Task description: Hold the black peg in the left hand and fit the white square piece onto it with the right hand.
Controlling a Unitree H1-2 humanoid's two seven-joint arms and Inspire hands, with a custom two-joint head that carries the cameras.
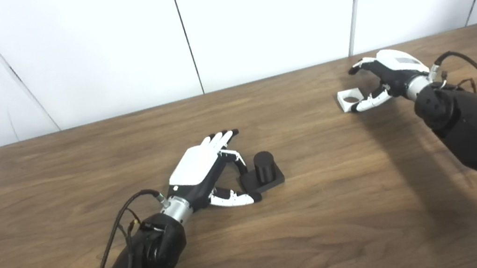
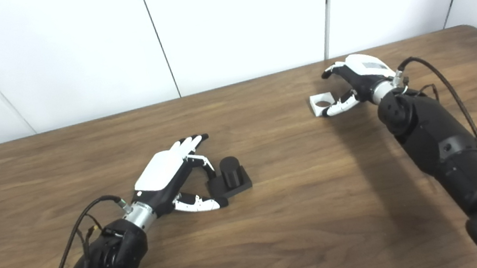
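Your left hand (image 1: 205, 167) is spread beside the upright peg (image 1: 264, 168) just to its right, while your right hand (image 1: 388, 76), far right, cups open fingers around the square (image 1: 349, 100), not yet pinching.

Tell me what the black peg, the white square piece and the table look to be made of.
Black peg: likely matte plastic, perhaps printed; dull, uniform black with no shine, cylinder and base one colour.
White square piece: probably the same kind of plastic; flat white, crisp edges, a round hole through it.
Table: wood or wood-look laminate; brown grain streaks and a soft sheen. Which of the two cannot be told.
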